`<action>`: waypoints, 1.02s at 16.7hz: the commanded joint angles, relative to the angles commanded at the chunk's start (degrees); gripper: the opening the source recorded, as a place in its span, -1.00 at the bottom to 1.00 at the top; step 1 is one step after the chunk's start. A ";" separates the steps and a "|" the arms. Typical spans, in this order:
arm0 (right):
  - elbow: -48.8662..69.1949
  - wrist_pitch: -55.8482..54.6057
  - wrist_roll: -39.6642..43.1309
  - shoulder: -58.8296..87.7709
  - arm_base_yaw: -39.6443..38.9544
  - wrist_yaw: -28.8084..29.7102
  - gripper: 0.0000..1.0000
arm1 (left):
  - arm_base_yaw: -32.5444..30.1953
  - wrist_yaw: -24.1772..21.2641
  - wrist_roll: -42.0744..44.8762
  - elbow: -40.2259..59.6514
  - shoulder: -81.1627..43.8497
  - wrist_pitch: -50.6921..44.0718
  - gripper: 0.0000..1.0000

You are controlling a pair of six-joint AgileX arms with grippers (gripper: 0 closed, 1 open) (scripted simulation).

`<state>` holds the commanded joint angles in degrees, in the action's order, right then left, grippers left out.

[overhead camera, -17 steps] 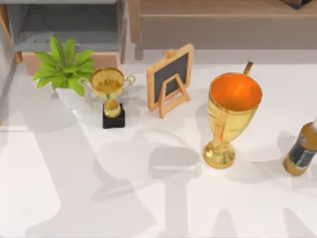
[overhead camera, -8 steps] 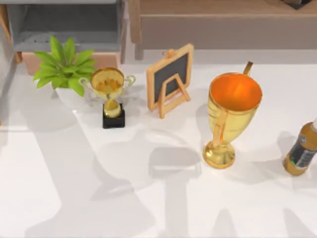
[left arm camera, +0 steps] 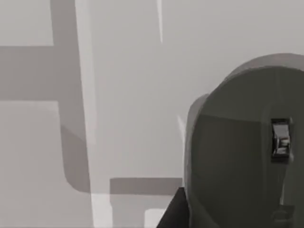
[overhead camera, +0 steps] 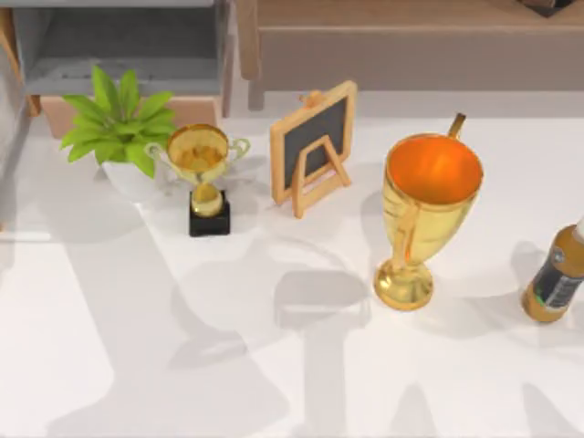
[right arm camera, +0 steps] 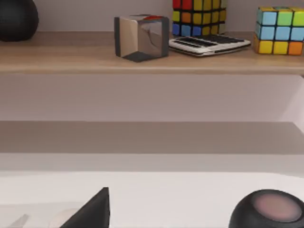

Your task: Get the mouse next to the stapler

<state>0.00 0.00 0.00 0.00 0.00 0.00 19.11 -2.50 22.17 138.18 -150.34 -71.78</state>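
Note:
A grey rounded body (left arm camera: 237,156) with a small metal wheel (left arm camera: 280,137) lies close under the left wrist camera on the white table; it looks like the mouse. A dark edge of my left gripper (left arm camera: 174,211) shows just beside it. In the right wrist view a dark wedge of my right gripper (right arm camera: 91,212) sits low over the table, facing a wooden shelf. The stapler is out of view. In the top view the arms' shadows fall across the table's near half.
The top view has a potted plant (overhead camera: 119,123), a small trophy (overhead camera: 204,173), a little chalkboard (overhead camera: 315,146), a large gold cup (overhead camera: 424,214) and a bottle (overhead camera: 555,278). The shelf (right arm camera: 152,61) carries a metal cube (right arm camera: 141,37), a calculator (right arm camera: 209,44) and colour cubes (right arm camera: 279,29). A black dome (right arm camera: 268,210) rests on the table.

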 joint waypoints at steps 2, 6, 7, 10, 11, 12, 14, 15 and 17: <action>0.00 0.00 0.00 0.00 0.00 0.00 1.00 | 0.32 -0.29 0.61 -0.48 2.01 -0.53 -1.00; 0.00 0.00 0.00 0.00 0.00 0.00 1.00 | 0.88 -1.08 3.71 -5.00 9.49 -0.13 -1.00; 0.00 0.00 0.00 0.00 0.00 0.00 1.00 | 1.04 -1.22 4.77 -6.41 12.02 0.61 -1.00; 0.00 0.00 0.00 0.00 0.00 0.00 1.00 | 1.71 -1.43 8.12 -11.37 20.38 3.60 -1.00; 0.00 0.00 0.00 0.00 0.00 0.00 1.00 | 2.08 -1.42 9.18 -13.44 23.27 4.68 -1.00; 0.00 0.00 0.00 0.00 0.00 0.00 1.00 | 2.53 -1.36 10.19 -15.71 26.10 5.70 -1.00; 0.00 0.00 0.00 0.00 0.00 0.00 1.00 | 3.67 -1.15 11.97 -20.77 31.55 7.53 -1.00; 0.00 0.00 0.00 0.00 0.00 0.00 1.00 | 4.37 -1.00 12.68 -23.58 34.08 8.33 -1.00; 0.00 0.00 0.00 0.00 0.00 0.00 1.00 | 5.91 -0.66 13.80 -29.58 38.76 9.79 -1.00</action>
<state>0.00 0.00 0.00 0.00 0.00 0.00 25.02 -3.16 35.97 108.60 -111.58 -62.00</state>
